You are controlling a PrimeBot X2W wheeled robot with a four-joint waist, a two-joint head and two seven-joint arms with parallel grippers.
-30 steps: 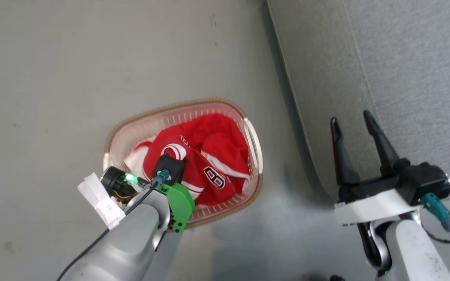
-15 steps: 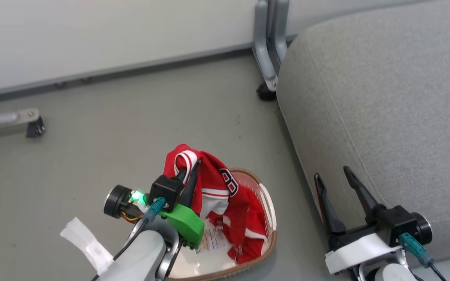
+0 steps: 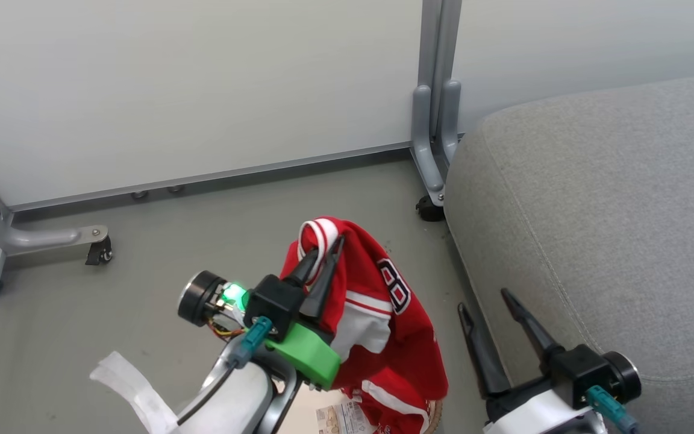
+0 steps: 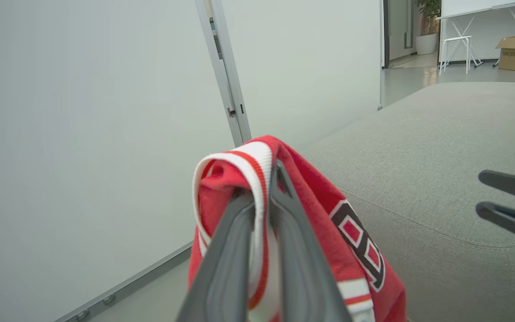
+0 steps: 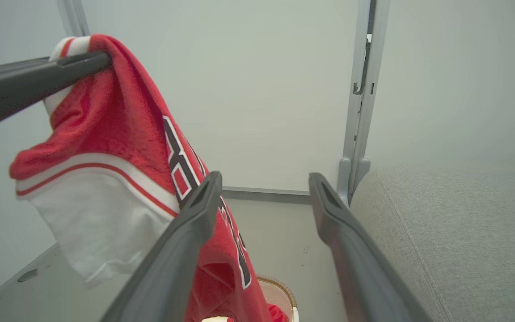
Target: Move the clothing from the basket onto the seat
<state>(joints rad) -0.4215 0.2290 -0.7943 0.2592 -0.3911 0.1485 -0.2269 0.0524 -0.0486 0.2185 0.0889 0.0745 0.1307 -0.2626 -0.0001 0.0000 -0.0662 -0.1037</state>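
Lifted: your left gripper (image 3: 327, 247) has hauled the jersey (image 3: 377, 283) up from the basket (image 3: 435, 415), fingers (image 4: 293, 250) pinched on its striped collar. Right gripper (image 3: 484, 300) is wide and empty. Next, swing right to the right gripper and let go once it has hold.

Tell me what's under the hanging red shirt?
The basket, with its paper label showing. The jersey covers most of it, so whether anything else lies inside is hidden.

Beneath my left pincer (image 3: 329, 246), the basket (image 3: 435, 415) is mostly cut off at the frame edge and covered by the hanging jersey (image 3: 383, 313). Jersey hem: cut off. Its lettering: partly folded from sight. Label (image 3: 338, 417) print: too small to read.
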